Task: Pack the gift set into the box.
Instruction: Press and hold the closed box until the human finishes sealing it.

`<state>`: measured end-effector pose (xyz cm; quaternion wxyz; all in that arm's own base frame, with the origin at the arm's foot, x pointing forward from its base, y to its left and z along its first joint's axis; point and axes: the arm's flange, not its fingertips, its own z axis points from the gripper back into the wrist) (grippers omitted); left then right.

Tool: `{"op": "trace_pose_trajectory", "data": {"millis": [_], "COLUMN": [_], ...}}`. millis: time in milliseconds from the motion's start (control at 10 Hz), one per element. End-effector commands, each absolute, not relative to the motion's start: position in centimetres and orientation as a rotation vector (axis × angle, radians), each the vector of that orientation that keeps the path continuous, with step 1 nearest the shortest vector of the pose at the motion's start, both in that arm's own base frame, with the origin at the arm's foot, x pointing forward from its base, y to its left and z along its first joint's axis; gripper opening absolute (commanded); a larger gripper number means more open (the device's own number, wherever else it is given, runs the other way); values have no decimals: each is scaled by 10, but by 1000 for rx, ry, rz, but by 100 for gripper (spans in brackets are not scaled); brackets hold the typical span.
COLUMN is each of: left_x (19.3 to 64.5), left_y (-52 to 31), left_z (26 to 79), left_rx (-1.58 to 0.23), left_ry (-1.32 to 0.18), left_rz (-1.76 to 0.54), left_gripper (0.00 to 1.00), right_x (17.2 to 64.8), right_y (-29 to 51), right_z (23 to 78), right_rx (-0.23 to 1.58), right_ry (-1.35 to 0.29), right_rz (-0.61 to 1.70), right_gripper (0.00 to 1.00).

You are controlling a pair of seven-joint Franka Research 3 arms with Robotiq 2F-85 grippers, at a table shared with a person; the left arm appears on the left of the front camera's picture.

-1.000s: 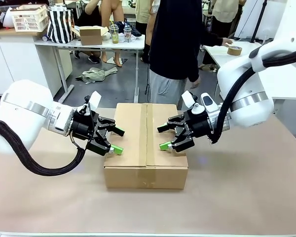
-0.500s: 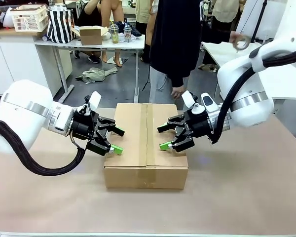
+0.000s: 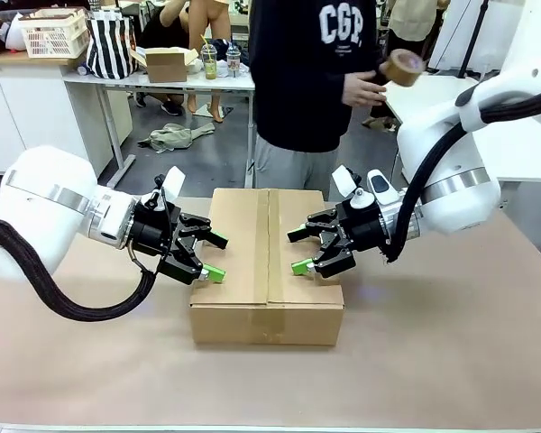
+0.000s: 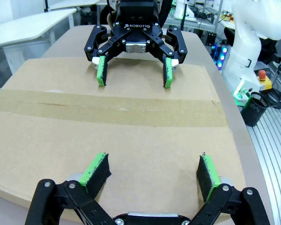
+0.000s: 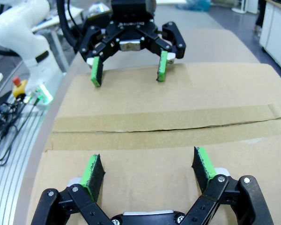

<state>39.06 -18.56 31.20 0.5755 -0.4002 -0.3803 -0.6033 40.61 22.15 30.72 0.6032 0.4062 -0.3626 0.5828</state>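
Note:
The box (image 3: 269, 262) stands shut in the middle of the table, a brown tape strip (image 4: 107, 110) running along its top seam. My left gripper (image 3: 216, 257) hovers open at the box's left top edge, fingers pointing inward. Opposite it, my right gripper (image 3: 298, 252) is open over the right part of the top. In the left wrist view my left gripper (image 4: 153, 164) spans bare cardboard (image 4: 131, 140) and faces the right gripper (image 4: 132, 77). The right wrist view mirrors this: right gripper (image 5: 147, 161), box top (image 5: 154, 136), left gripper (image 5: 127, 70). The gift set is out of view.
A person in a dark top stands at the far side, a hand holding a brown tape roll (image 3: 402, 66). Bare table (image 3: 433, 361) surrounds the box. Far behind are a cream lattice crate (image 3: 54, 32) and a small brown box (image 3: 166, 65).
The person has turned to face the table and lifted the tape roll up to chest height. Both arms and the box have stayed still.

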Motion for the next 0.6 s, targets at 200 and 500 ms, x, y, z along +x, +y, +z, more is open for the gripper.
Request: {"op": "trace_pose_trajectory", "data": {"millis": [200, 500], "left_x": [389, 389], "left_y": [-183, -183], "left_z": [309, 309], "left_rx": [-943, -943], "left_ry": [-887, -887], "left_rz": [-1405, -1405], "left_gripper": [100, 100], "right_x": [405, 405], "right_y": [221, 221], "right_z": [303, 303], "right_rx": [931, 931], "right_ry": [-831, -831], "right_rz": [1350, 1350], "right_gripper": [100, 100]}}
